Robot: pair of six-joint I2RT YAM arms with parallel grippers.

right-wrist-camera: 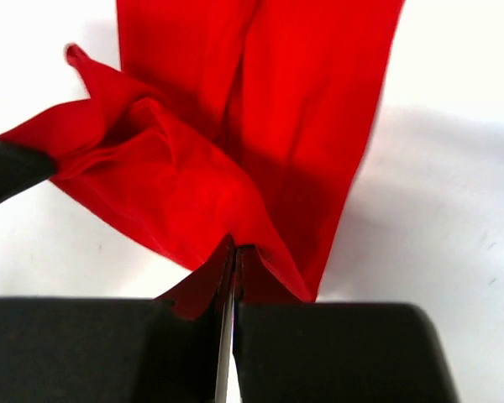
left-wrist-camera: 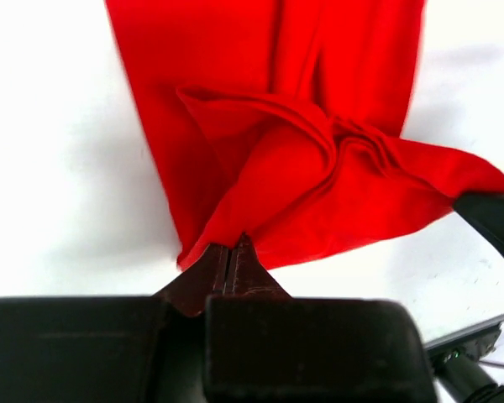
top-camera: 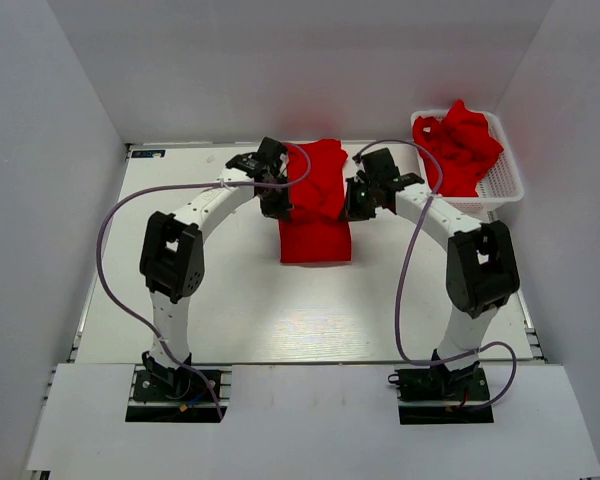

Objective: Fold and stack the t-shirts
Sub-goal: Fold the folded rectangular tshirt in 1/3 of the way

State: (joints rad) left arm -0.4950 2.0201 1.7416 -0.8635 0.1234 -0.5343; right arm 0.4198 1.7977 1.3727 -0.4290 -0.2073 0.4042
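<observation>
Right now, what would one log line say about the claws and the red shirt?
left claw: shut on t-shirt | right claw: shut on t-shirt | t-shirt: partly folded, on table | basket: red cloth inside

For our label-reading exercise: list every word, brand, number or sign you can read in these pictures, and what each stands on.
No text can be read anywhere.
Dark sticker at the far left corner of the table: too small to read.
No print shows on the held t-shirt, the heaped t-shirts or the white basket.

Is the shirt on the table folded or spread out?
Partly folded: shirt narrowed to a strip, left gripper and right gripper pinching its bunched end.
</observation>
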